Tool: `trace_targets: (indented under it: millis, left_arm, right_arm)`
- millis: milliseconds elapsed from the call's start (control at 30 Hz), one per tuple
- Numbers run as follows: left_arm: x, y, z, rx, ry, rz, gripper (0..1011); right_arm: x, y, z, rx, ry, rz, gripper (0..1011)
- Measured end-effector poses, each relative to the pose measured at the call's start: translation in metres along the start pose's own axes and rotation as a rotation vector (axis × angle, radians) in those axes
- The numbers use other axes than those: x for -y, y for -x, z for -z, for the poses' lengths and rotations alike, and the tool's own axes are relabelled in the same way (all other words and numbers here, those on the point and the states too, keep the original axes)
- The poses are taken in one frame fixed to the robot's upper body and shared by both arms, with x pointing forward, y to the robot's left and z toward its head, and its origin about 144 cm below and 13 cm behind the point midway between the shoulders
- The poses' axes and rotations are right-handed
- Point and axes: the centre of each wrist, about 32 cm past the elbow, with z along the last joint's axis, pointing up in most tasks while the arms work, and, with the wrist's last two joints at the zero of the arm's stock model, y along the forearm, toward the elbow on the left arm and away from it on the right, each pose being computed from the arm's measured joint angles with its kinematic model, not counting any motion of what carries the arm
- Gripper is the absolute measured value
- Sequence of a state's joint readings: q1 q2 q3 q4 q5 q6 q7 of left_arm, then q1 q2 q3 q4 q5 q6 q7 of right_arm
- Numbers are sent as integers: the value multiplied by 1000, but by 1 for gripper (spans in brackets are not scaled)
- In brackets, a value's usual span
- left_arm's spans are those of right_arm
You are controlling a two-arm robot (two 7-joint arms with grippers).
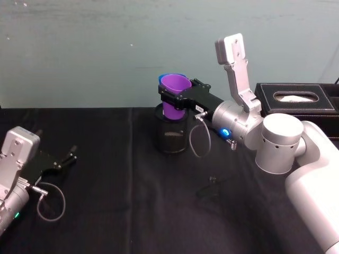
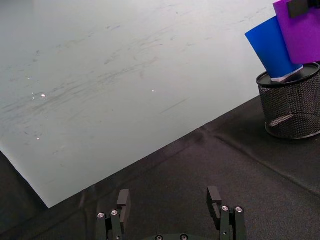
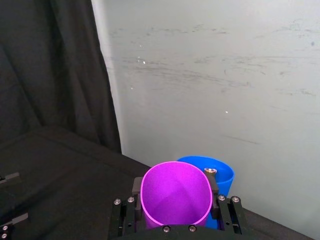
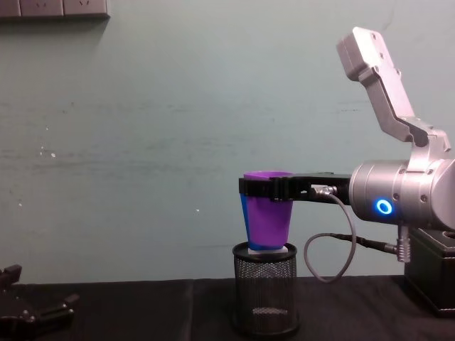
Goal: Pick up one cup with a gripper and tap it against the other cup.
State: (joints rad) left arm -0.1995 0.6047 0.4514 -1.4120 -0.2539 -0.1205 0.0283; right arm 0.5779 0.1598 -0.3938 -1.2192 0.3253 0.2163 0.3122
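Right black two-fingered gripper (image 1: 172,99) pinched the tapered purple plastic tumbler (image 1: 170,110) below its rim, lifted beside the bright blue plastic tumbler (image 2: 272,47) standing on the black wire-mesh holder (image 1: 170,136), ready for tapping; left gripper (image 1: 69,156) rested spread, idle

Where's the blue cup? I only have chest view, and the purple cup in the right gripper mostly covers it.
Observer: Left wrist view has it: blue cup stands on the mesh holder, right beside the purple cup.
Operator: Touching?
Observer: Right wrist view: rims very close, blue behind purple. Whether they are in contact I cannot tell.
Operator: Grip?
Observer: Right gripper has a finger on each side of the purple cup, its rim squeezed oval. Left gripper is parked, open.
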Motion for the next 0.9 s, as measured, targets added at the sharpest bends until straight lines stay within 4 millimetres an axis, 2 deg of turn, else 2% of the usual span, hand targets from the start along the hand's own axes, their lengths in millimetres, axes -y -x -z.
trace_targets:
  millis: [900]
  left_arm:
    - [0, 0, 0, 0, 0, 0, 1000]
  right_arm:
    - [0, 0, 0, 0, 1, 1, 737]
